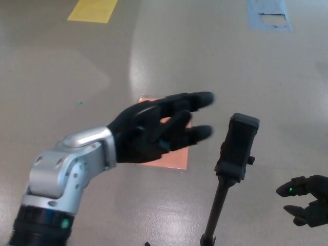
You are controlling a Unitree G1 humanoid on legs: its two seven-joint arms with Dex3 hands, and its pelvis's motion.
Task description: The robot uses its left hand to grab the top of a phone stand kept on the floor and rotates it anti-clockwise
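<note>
A black phone stand (237,148) rises from the floor on a thin pole (215,215), its clamp head upright at centre right. My left hand (154,128) hovers to the left of the clamp head, open, fingers spread and pointing right. A clear gap separates its fingertips (202,130) from the clamp. My right hand (307,200) sits low at the right edge, open and holding nothing.
An orange square pad (171,156) lies on the grey floor beneath my left hand. A yellow floor marking (92,10) is at the top left and a blue patch (269,14) at the top right.
</note>
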